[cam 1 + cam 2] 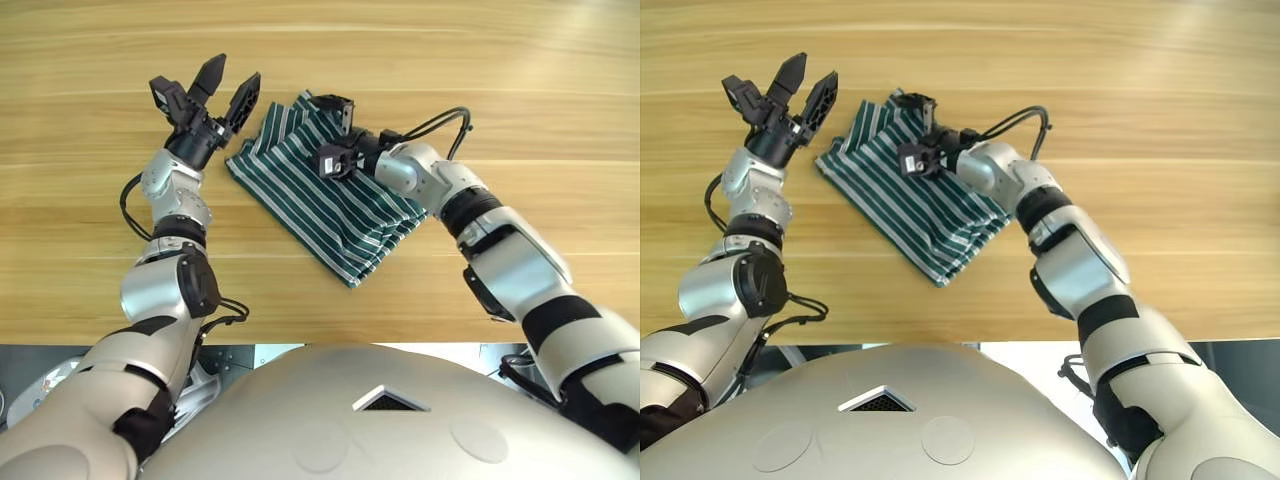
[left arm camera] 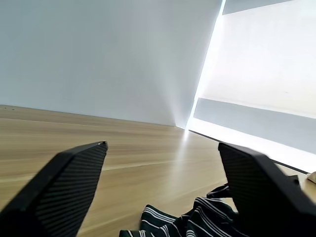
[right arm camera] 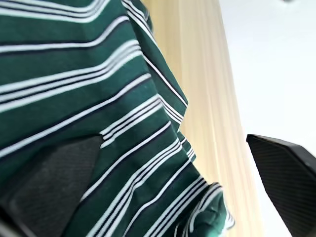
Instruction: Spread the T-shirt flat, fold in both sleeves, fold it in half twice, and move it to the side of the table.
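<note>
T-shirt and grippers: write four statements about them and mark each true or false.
1. The T-shirt lies folded on the wooden table. True.
2. The left gripper is clamped on the T-shirt. False: it is open beside the shirt, with nothing between its fingers.
3. The right gripper is over the T-shirt's far part. True.
4. The T-shirt is plain red. False: it is dark green with white stripes.

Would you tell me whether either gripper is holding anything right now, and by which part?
Nothing is held: the left gripper is open beside the T-shirt, the right gripper open at its far edge.
</note>
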